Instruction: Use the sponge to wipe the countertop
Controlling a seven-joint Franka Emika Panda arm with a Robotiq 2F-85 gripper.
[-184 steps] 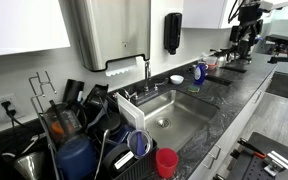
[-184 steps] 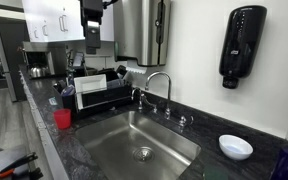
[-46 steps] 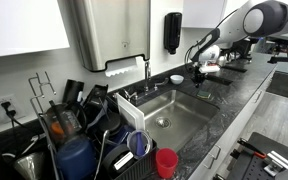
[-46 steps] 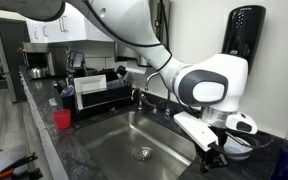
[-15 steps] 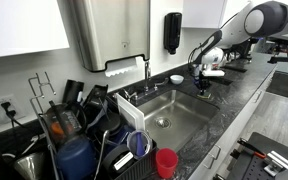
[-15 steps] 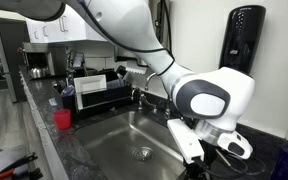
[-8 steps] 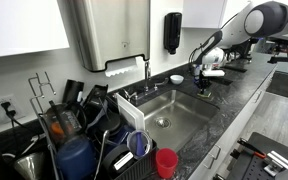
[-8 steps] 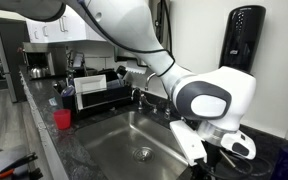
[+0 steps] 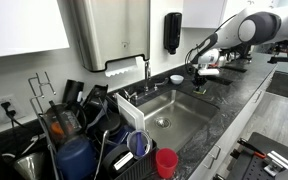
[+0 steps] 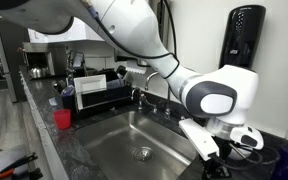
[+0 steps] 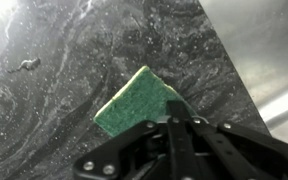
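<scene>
The wrist view shows a green sponge (image 11: 134, 100) with a yellow edge lying flat on the dark speckled countertop (image 11: 54, 70). My gripper (image 11: 174, 122) is shut on its near end. In both exterior views the gripper (image 9: 198, 85) (image 10: 216, 168) is down at the countertop (image 9: 234, 88), just beside the steel sink (image 9: 169, 115). The sponge is small but can be made out in one of those views.
A white bowl (image 9: 177, 78) stands by the wall behind the gripper. The faucet (image 10: 159, 85) rises at the back of the sink (image 10: 134, 140). A red cup (image 10: 62, 119) and a full dish rack (image 9: 69, 125) are on the sink's far side. A soap dispenser (image 10: 242, 40) hangs on the wall.
The gripper has come down to the countertop beside the sink and taken hold of the sponge. The jaws have shut.
</scene>
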